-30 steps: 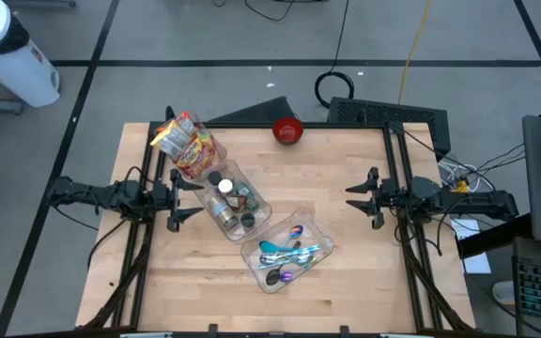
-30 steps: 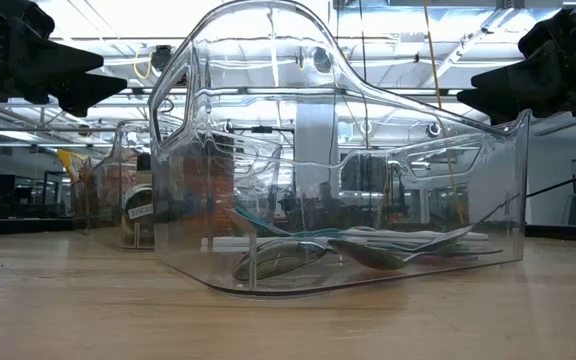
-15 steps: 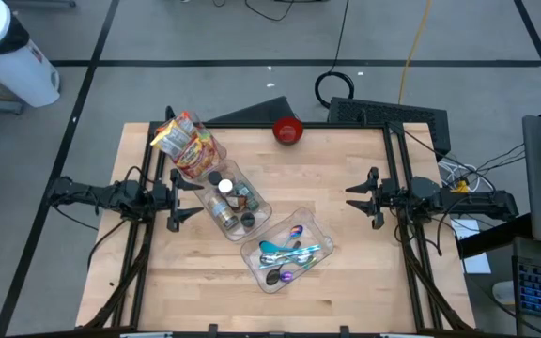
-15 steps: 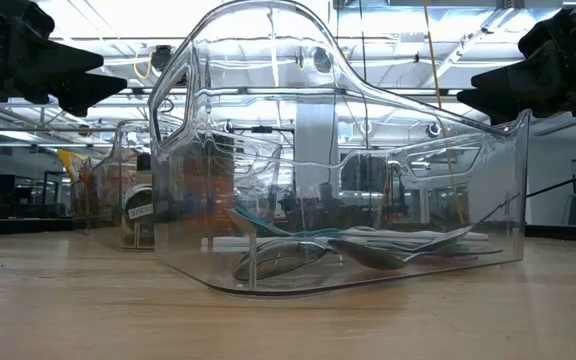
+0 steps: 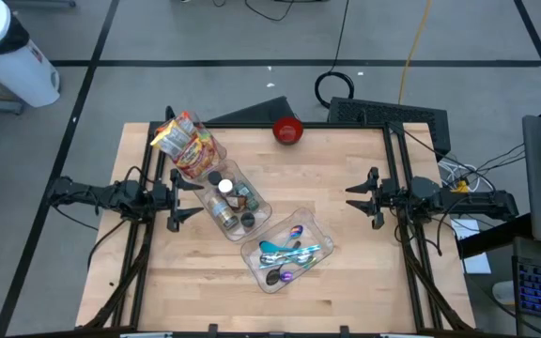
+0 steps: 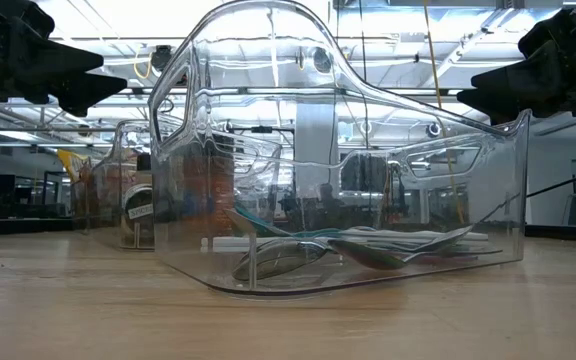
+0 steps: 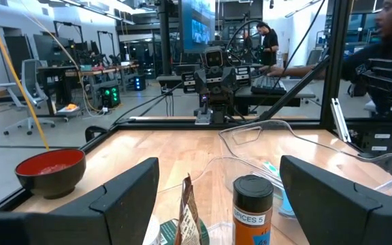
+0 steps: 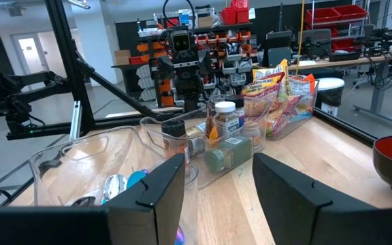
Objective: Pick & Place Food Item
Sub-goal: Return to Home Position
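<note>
- High view: the left gripper (image 5: 193, 199) hovers at the left edge of the table (image 5: 346, 282), fingers spread and holding nothing.
- At the right edge, the right gripper (image 5: 351, 198) hangs likewise spread and empty.
- Several spoons (image 5: 287, 253) lie inside the clear bin (image 5: 319, 230) nearest the front edge, apart from both grippers.
- Toward the back-left corner, a second bin (image 5: 261, 208) holds spice jars (image 5: 231, 202) and a third bin (image 5: 216, 150) holds snack packets (image 5: 186, 143).
- A red bowl (image 5: 288, 130) sits at the back edge.

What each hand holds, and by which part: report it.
Nothing is held. The left hand and the right hand are both open and empty.
</note>
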